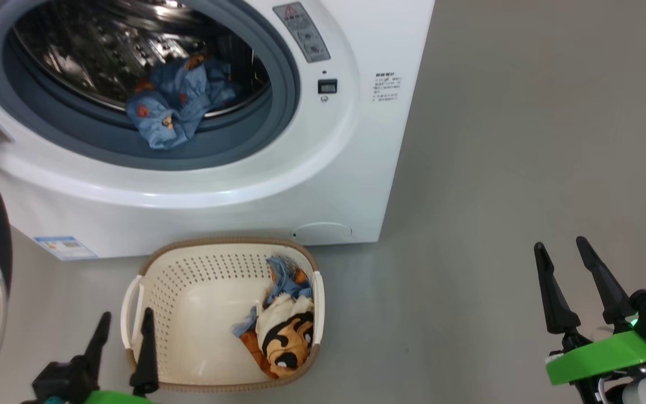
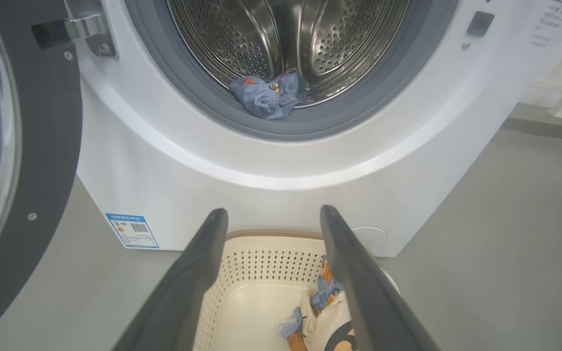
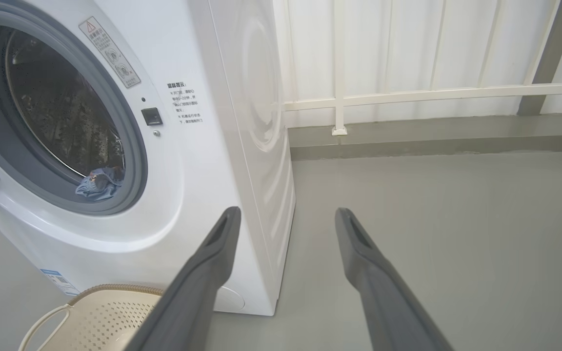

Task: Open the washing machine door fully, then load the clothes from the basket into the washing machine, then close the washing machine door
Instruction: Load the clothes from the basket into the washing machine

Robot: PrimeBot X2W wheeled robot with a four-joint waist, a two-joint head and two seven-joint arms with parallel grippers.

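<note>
Blue clothes [image 1: 174, 106] in drum [image 1: 104, 50], left gripper [image 1: 125, 315] and right gripper [image 1: 560, 245] released, railing [image 3: 432, 92] in right wrist view

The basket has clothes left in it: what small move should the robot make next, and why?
Probably lower the open left gripper into the basket, toward the cream cartoon-print garment. It is the nearer gripper, and only a blue garment lies in the drum yet.
</note>
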